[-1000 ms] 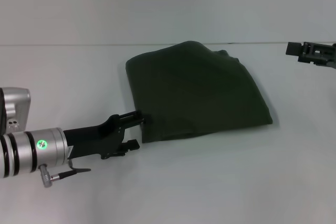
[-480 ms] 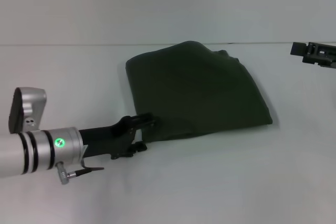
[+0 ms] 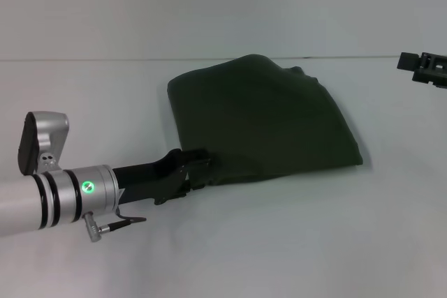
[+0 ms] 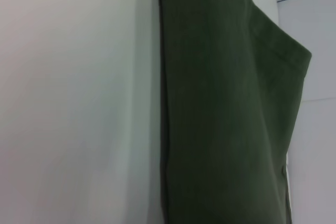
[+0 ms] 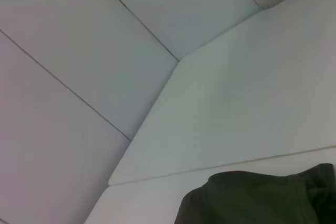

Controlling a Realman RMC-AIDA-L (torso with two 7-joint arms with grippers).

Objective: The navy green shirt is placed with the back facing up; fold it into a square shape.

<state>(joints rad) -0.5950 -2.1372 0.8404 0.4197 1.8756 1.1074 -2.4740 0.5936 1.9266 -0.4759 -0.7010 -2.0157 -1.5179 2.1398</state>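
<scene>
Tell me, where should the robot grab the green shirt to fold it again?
Probably the near left corner of the navy green shirt, from the robot's left side. The layers stack into a thin edge there, and the left gripper is already at it.

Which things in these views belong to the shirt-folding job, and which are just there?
Part of the job:
- navy green shirt, already folded into a compact shape on the table
- left gripper, at the shirt's near left corner

Not part of the job:
- right gripper, held off at the far right, away from the shirt
- white table, with nothing else lying on it
</scene>
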